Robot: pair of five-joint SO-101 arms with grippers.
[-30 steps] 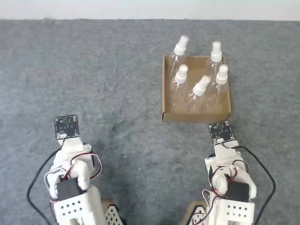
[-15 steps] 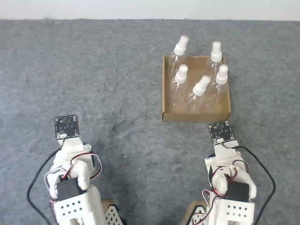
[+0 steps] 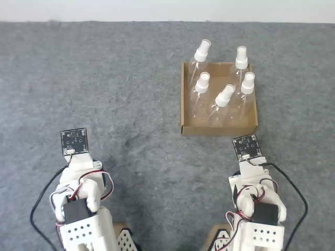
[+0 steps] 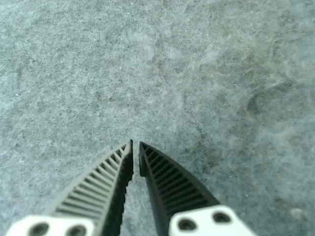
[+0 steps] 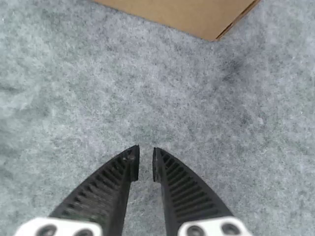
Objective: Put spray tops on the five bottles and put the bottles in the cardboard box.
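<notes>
The cardboard box (image 3: 219,128) sits right of the mat's middle, toward the back. Several clear bottles stand inside it, each with a white spray top: one at the back left (image 3: 201,53), one at the back right (image 3: 241,57), others in front (image 3: 225,95). Both arms are folded back at the near edge. My left gripper (image 4: 136,144) hangs shut over bare grey mat, holding nothing. My right gripper (image 5: 145,149) is shut too, empty, just short of the box's near wall (image 5: 187,14).
Grey felt mat (image 3: 115,94) covers the whole table. The left arm's base (image 3: 84,219) and the right arm's base (image 3: 256,219) stand at the near edge. A pale wall runs along the far edge.
</notes>
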